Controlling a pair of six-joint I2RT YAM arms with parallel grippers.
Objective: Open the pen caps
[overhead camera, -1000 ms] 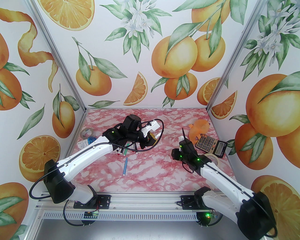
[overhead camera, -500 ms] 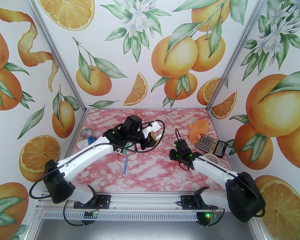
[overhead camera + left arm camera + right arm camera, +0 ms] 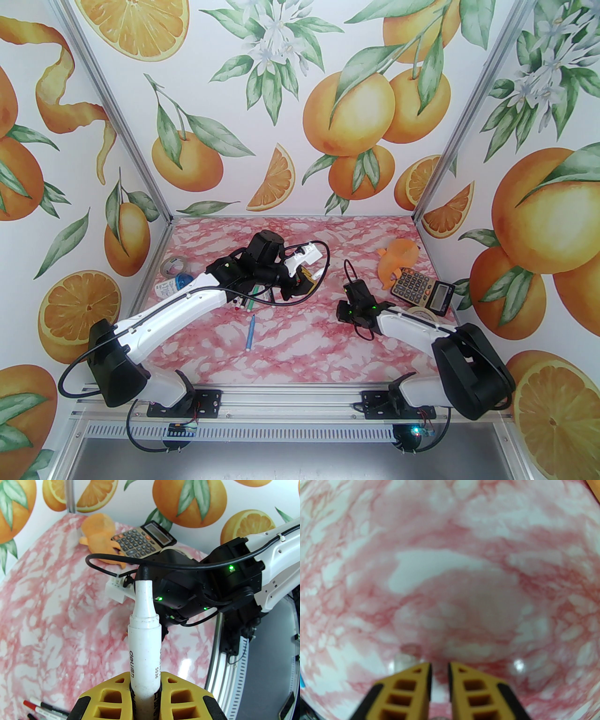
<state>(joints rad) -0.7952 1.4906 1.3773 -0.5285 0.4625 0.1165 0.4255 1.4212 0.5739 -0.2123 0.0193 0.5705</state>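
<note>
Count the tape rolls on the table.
2. One tape roll lies far left by the wall; the other lies right, beside the calculator, partly behind the right arm. The arms could hide more.

Top view: high behind the arm bases, facing far over the pink-veined marble-print worktop.
Left wrist view: close behind the left pincer, facing right; shares the gold-and-black keypad calculator with the top view.
Right wrist view: behind the right pincer, facing down, very near the worktop.

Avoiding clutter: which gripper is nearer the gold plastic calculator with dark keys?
Right. The right gripper is just left of the calculator; the left gripper, holding a white black-tipped marker, is farther left.
</note>
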